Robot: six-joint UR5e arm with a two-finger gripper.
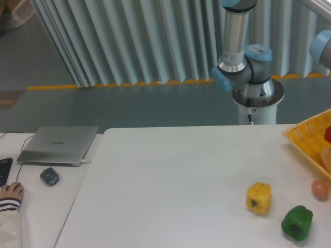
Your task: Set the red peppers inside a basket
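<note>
Camera: yellow pepper [258, 198] beside green pepper [297, 222]

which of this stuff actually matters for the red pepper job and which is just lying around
Belongs to the job:
- red pepper, only a sliver showing at the right edge, over the basket
- yellow basket

Just lying about:
- yellow pepper
- green pepper
- small orange-pink round item
- laptop
- mouse

The fingers are out of frame.

arm [242, 57] upright, hand out of frame
</note>
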